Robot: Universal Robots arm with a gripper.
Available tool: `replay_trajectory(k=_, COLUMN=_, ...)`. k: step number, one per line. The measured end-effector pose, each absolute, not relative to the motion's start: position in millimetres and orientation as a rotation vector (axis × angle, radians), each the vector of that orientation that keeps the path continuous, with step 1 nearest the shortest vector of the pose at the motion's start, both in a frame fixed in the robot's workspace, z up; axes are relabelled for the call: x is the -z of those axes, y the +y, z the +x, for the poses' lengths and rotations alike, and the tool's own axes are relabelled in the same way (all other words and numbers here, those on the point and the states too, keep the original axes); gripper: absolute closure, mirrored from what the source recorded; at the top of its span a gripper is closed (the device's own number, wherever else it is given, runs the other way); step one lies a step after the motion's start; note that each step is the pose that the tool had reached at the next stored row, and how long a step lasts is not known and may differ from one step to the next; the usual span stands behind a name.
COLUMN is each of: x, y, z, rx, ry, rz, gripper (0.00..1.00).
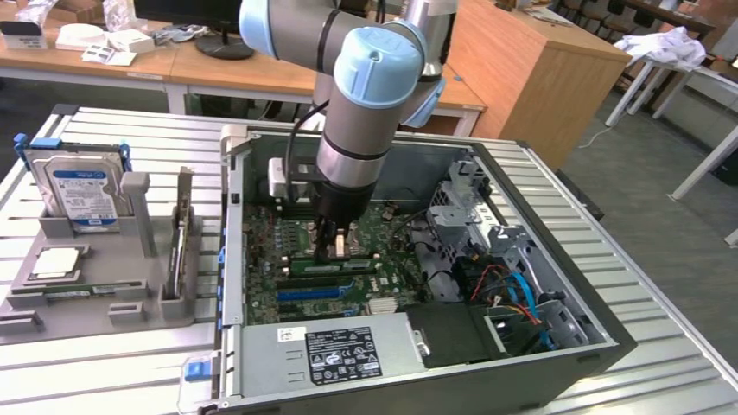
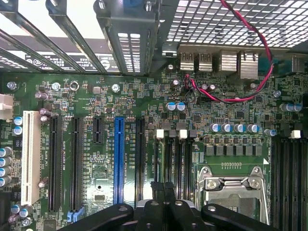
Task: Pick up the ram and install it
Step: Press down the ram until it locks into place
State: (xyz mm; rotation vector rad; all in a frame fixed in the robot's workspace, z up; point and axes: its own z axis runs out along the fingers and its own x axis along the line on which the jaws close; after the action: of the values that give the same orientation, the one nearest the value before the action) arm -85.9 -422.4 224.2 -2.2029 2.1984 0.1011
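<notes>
Open dark-grey sheet-metal computer case [image 1: 600, 339] lying on its side on a ribbed silver table [image 1: 116, 367], holding a green motherboard [image 1: 398, 278] crowded with small parts, a grey power-supply box [image 1: 334, 354] with a black-and-white label at the near wall, and a tangle of red and blue cables [image 1: 513, 294] beside a perforated metal drive cage toward the exterior view's right. Reaching straight down into that case, a silver-and-pale-blue jointed robot arm [image 1: 369, 86] ending in a black hand [image 1: 332, 252], fingers pressed together. Directly under the fingertips, lying flat along the long black memory slots, a thin narrow green ram [image 1: 359, 262]; whether pinched or only touched, cannot tell. Just beyond it toward the power supply, a bright blue plastic expansion slot [image 1: 311, 294]. From the wrist, the same hand [image 2: 166, 190] seen as glossy black fingers [image 2: 156, 211] closed over memory slots with white end latches, the blue slot [image 2: 119, 163] alongside several black slots and one white slot [image 2: 30, 156], a shiny steel processor-socket frame [image 2: 231, 185], round capacitors, and a thin red wire [image 2: 260, 43] looping across a punched metal grille. Well apart, toward the exterior view's left, a matte grey moulded tray [image 1: 104, 304] carrying an upright hard drive [image 1: 83, 186] with a blue label and a flat square silver chip [image 1: 58, 264].
</notes>
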Motion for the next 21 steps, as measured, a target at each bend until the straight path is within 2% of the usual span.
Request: replay_trajectory(k=21, x=-222.0, y=-422.4, z=-85.8, rx=-0.101, ry=2.198, rz=-2.202, gripper=0.89)
